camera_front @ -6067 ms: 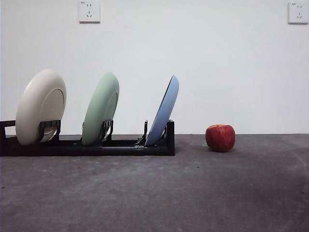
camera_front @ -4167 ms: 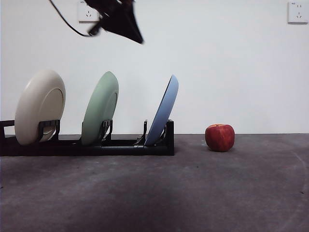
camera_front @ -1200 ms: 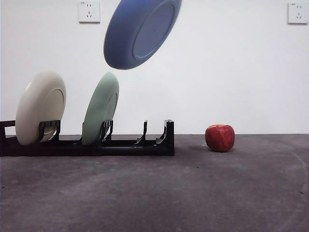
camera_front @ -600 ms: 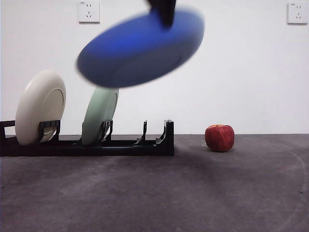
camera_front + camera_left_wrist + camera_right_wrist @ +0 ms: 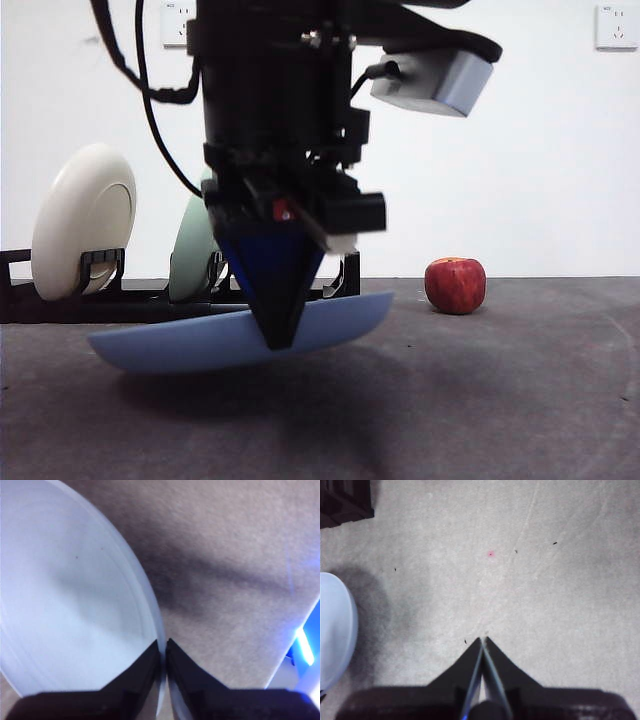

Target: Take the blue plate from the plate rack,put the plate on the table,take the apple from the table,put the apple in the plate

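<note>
My left gripper (image 5: 278,340) is shut on the rim of the blue plate (image 5: 180,341) and holds it nearly flat, just above the table (image 5: 480,400), in front of the plate rack (image 5: 60,300). In the left wrist view the two jaws (image 5: 163,647) pinch the plate's edge (image 5: 65,605). The apple (image 5: 456,285) stands on the table to the right, apart from the plate. My right gripper (image 5: 483,641) is shut and empty above bare table; the plate's edge (image 5: 335,630) shows at the side of its view.
A cream plate (image 5: 82,232) and a pale green plate (image 5: 192,250) stand upright in the rack, behind the left arm. The rack's corner (image 5: 342,502) shows in the right wrist view. A white wall with two sockets is behind.
The left arm has come down in front of the rack, bringing the blue plate from high in the air to a nearly flat pose just above the table.
</note>
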Tool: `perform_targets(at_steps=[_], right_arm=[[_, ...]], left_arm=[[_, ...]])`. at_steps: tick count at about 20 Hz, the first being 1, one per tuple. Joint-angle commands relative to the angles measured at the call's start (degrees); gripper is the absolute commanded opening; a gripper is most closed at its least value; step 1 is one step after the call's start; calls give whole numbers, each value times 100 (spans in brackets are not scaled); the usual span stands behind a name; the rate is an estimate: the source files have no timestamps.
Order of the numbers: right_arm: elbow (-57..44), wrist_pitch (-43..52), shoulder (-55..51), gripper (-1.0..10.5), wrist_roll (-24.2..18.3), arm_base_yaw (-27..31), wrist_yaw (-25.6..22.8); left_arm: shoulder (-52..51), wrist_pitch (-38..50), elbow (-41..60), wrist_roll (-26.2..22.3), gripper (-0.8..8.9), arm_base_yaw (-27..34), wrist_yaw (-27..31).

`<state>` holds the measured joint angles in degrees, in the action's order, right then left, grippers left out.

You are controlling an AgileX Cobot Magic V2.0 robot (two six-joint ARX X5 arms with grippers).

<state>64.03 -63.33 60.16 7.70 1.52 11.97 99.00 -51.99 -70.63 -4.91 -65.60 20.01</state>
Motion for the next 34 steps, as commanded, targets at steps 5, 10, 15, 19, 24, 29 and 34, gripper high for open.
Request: perform_targets(at_steps=[5, 10, 15, 19, 24, 29, 34], right_arm=[[20, 24, 11, 0, -37, -7, 70], [20, 24, 11, 0, -37, -7, 70], [20, 26, 11, 0, -39, -7, 70], [20, 72, 11, 2, -83, -7, 299], [20, 951, 39, 132, 166, -48, 929], [20, 2155, 483, 174, 743, -586, 911], [133, 3318, 1600, 719, 780, -1290, 562]], left_arm=[[142, 291, 81, -205, -9, 4, -656], [227, 175, 81, -219, 12, 70, -695], [225, 236, 79, -79, 324, 92, -695], [214, 260, 39, 85, 323, 90, -748], [7, -433, -605, 573, 313, 90, -1631], [-1064, -660, -1165, 776, -20, 35, -1740], [-2448, -966, -1198, 994, -8, 192, -1158]])
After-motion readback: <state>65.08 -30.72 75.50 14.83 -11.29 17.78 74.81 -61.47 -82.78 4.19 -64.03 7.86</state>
